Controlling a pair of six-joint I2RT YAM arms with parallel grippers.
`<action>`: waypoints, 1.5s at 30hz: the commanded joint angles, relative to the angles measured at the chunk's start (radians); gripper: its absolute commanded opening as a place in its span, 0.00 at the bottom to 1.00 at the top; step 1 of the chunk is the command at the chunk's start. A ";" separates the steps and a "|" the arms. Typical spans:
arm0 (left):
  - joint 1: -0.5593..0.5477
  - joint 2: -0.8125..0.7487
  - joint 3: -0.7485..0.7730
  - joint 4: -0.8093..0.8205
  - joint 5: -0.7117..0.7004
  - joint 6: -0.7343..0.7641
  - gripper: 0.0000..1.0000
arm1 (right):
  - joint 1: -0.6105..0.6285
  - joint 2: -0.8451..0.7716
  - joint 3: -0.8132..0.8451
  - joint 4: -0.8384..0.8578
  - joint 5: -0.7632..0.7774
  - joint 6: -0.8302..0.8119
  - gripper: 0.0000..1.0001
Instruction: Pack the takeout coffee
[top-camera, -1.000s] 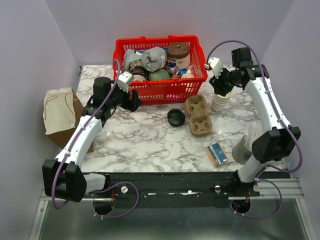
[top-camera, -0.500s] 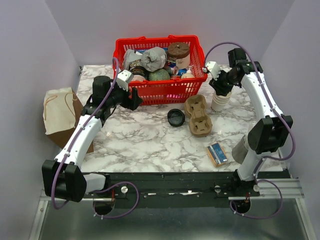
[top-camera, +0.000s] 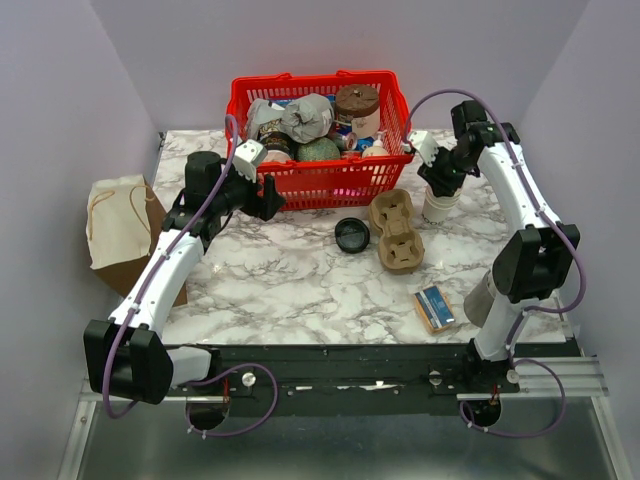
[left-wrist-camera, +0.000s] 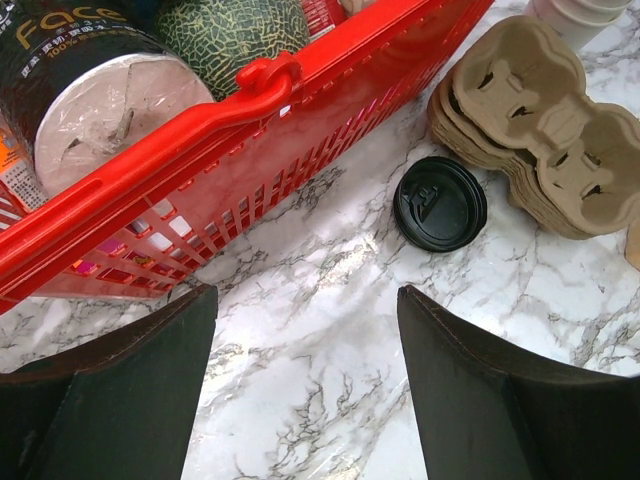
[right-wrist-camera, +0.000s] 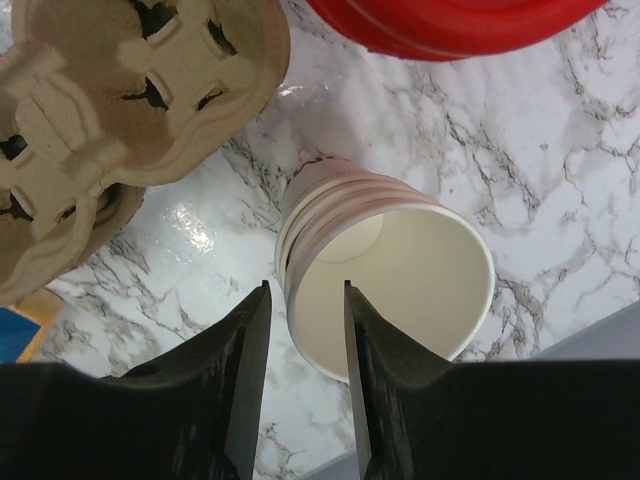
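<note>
No lidded white cup with dark print shows in any view. My right gripper (top-camera: 441, 178) (right-wrist-camera: 306, 285) is open over the stack of lidless cream-white cups (top-camera: 437, 206) (right-wrist-camera: 400, 270). It straddles the top cup's near rim, one finger inside and one outside, with a gap to the wall. My left gripper (top-camera: 270, 196) (left-wrist-camera: 305, 295) is open and empty above bare marble by the front of the red basket (top-camera: 320, 182) (left-wrist-camera: 250, 120). The loose black lid (top-camera: 352, 235) (left-wrist-camera: 440, 203) lies flat between the grippers.
The red basket is full of groceries at the back. Stacked brown cup carriers (top-camera: 396, 232) (left-wrist-camera: 540, 130) (right-wrist-camera: 110, 110) lie next to the lid and cups. A paper bag (top-camera: 120, 220) stands off the left edge. A small blue box (top-camera: 435, 308) lies front right.
My right gripper has come down onto the rim of the cup stack, and that arm's elbow has swung. The left arm has not moved.
</note>
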 joint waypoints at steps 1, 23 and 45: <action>0.002 0.001 0.017 -0.006 0.002 0.006 0.81 | -0.008 0.020 0.028 -0.038 0.024 -0.010 0.42; 0.001 -0.012 -0.008 0.022 0.002 -0.007 0.81 | -0.015 0.048 0.153 -0.115 0.034 0.009 0.01; 0.002 0.013 -0.012 0.057 0.016 -0.045 0.81 | -0.011 -0.179 -0.202 0.435 0.189 0.055 0.01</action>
